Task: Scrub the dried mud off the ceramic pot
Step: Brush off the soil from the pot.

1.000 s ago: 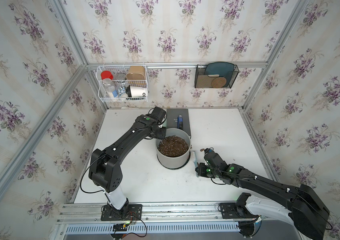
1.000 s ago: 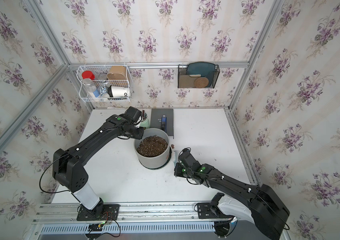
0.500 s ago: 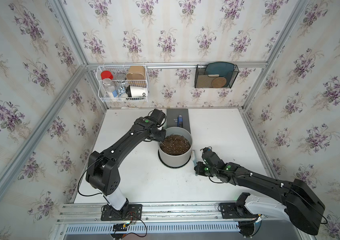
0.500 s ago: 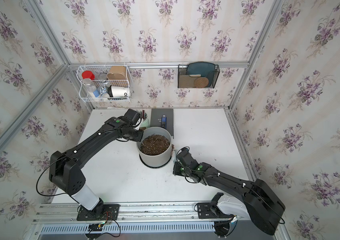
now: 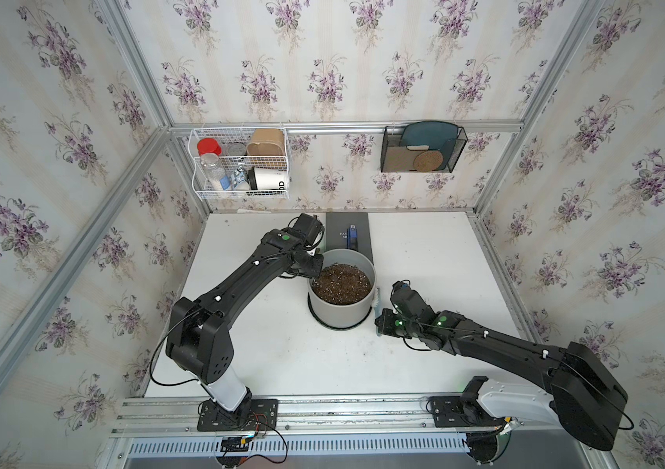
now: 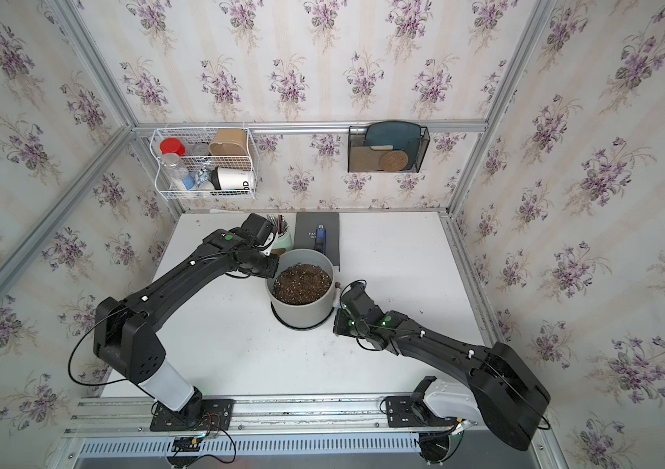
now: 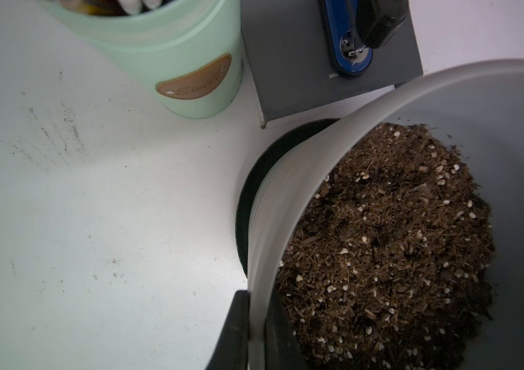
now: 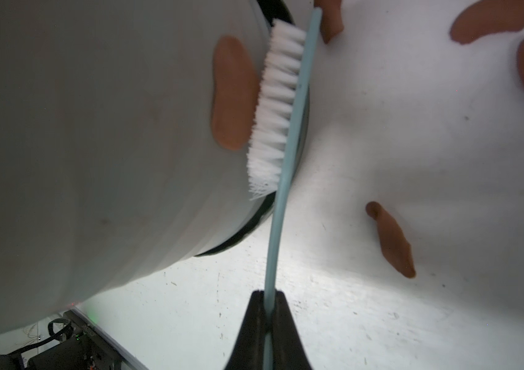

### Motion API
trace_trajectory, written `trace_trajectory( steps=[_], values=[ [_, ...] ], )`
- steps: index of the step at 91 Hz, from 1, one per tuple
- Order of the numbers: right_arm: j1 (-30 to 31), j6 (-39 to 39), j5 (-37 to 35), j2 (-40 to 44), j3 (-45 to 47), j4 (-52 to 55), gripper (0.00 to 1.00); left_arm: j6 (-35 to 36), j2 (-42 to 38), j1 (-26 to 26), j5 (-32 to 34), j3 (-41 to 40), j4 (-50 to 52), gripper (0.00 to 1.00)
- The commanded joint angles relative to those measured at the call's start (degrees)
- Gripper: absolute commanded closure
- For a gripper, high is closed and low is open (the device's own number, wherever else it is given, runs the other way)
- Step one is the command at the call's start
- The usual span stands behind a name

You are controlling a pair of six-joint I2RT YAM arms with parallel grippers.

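In both top views the pot (image 5: 341, 314) is seen upright near the middle of the table (image 5: 282, 357), its axis vertical and its mouth turned up. It is partly filled with soil (image 5: 342, 284). The left gripper (image 5: 314, 266) is set at the rim's back-left edge. The right gripper (image 5: 381, 323) is placed just beside the pot's right side, with a brush (image 6: 336, 296) pointed lengthwise toward the back wall. A cup (image 6: 284, 241) holding pencils is stood behind the pot. On the wall, a basket (image 5: 241, 195) is filled with a jar, a bottle, a box and a mug on its side, and a rack (image 5: 420, 169) is loaded with a plate and a cork disc.

In the left wrist view the left gripper is clenched over the pot's rim, one finger (image 7: 235, 336) outside and the other inside above the soil. A black saucer (image 7: 247, 198) is seen under the pot, and a stapler (image 7: 350, 48) is laid on a slab (image 7: 289, 64).

In the right wrist view the brush's handle is pinched tight by the right gripper. The bristles (image 8: 276, 105) are turned to the pot's wall and pressed against the edge of an oval of mud (image 8: 233, 93) (its long axis parallel to the brush head). Loose flakes (image 8: 391, 240) are scattered on the table.
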State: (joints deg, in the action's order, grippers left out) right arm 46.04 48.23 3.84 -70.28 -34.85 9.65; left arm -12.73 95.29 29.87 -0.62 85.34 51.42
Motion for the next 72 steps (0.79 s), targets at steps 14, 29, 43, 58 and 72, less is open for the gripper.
trace_trajectory(
  steps=[14,29,43,58,72],
  values=[
    [0.1,-0.94,-0.99,1.59,-2.17,0.25,1.0,-0.72,-1.04,0.27,-4.96,-0.62,-2.04,1.0],
    [-0.21,-1.18,-3.72,4.67,-2.15,4.2,1.0,-0.28,-1.59,0.31,-4.4,-1.39,-2.04,1.0],
    [-1.15,-1.93,-4.93,8.39,-1.18,6.86,1.0,-0.14,-1.83,0.22,-4.12,-1.91,-2.17,1.0],
    [-3.11,-2.96,-6.52,11.74,0.07,11.04,1.0,-0.17,-2.67,0.29,-3.82,-2.63,-2.39,1.0],
    [-5.09,-3.85,-7.67,14.61,1.29,14.67,1.0,0.31,-3.45,0.28,-3.45,-3.2,-2.03,1.0]
  ],
)
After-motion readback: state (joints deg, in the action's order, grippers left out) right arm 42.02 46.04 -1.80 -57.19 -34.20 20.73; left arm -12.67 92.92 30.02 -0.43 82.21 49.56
